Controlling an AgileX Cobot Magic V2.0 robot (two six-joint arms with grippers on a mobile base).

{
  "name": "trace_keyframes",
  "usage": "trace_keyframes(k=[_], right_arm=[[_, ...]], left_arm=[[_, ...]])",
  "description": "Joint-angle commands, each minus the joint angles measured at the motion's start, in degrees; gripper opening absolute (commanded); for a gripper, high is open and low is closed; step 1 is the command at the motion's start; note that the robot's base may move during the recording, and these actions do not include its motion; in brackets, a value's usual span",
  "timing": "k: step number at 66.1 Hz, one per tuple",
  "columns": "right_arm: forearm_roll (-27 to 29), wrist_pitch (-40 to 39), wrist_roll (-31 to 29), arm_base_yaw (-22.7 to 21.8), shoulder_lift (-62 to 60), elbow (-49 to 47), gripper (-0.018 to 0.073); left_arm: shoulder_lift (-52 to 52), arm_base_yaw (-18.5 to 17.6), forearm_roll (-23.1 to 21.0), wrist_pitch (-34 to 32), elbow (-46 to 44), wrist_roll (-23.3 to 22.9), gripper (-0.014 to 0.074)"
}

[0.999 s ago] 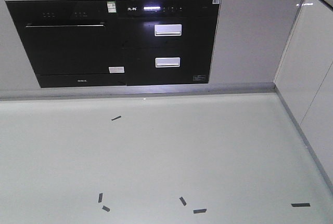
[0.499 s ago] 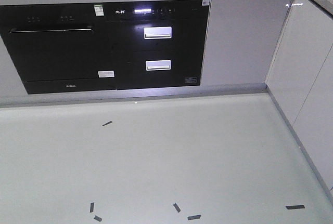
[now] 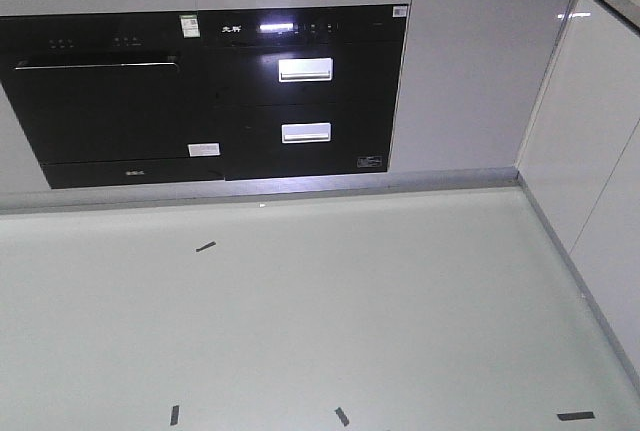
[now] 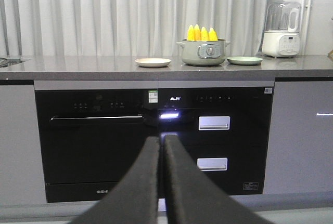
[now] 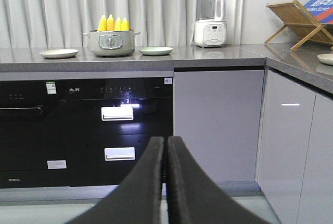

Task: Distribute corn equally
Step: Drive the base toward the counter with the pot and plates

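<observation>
Several yellow cobs of corn (image 4: 202,33) stand upright in a grey-green pot (image 4: 203,52) on the far grey counter; the corn (image 5: 113,24) and the pot (image 5: 111,42) also show in the right wrist view. A cream plate (image 4: 152,62) lies left of the pot and a pale green plate (image 4: 244,60) right of it. My left gripper (image 4: 161,139) is shut and holds nothing, well short of the counter. My right gripper (image 5: 165,140) is also shut and empty.
Black built-in appliances (image 3: 210,96) with two silver drawer handles fill the cabinet front below the counter. White cabinets (image 3: 590,131) run along the right. A white blender (image 5: 210,18) and a wooden rack (image 5: 296,24) stand on the counter. Black tape marks (image 3: 205,246) dot the pale floor.
The front view has shifted: the cabinets have slid down and the floor marks have moved toward the lower edge. More of the counter top with dish rims shows.
</observation>
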Motion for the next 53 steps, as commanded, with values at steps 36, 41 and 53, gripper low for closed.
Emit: trace_keyframes(k=[36,41,53], right_arm=[[0.03,-4.56,-0.35,0.07,-0.03,0.55,-0.0002],[0.03,-4.56,-0.35,0.07,-0.03,0.55,-0.0002],[0.03,-4.56,-0.35,0.07,-0.03,0.55,-0.0002]], left_arm=[[-0.91,-0.24,-0.54,-4.36,0.76,-0.51,-0.0007],[-0.91,-0.24,-0.54,-4.36,0.76,-0.51,-0.0007],[-0.91,-0.24,-0.54,-4.36,0.76,-0.51,-0.0007]])
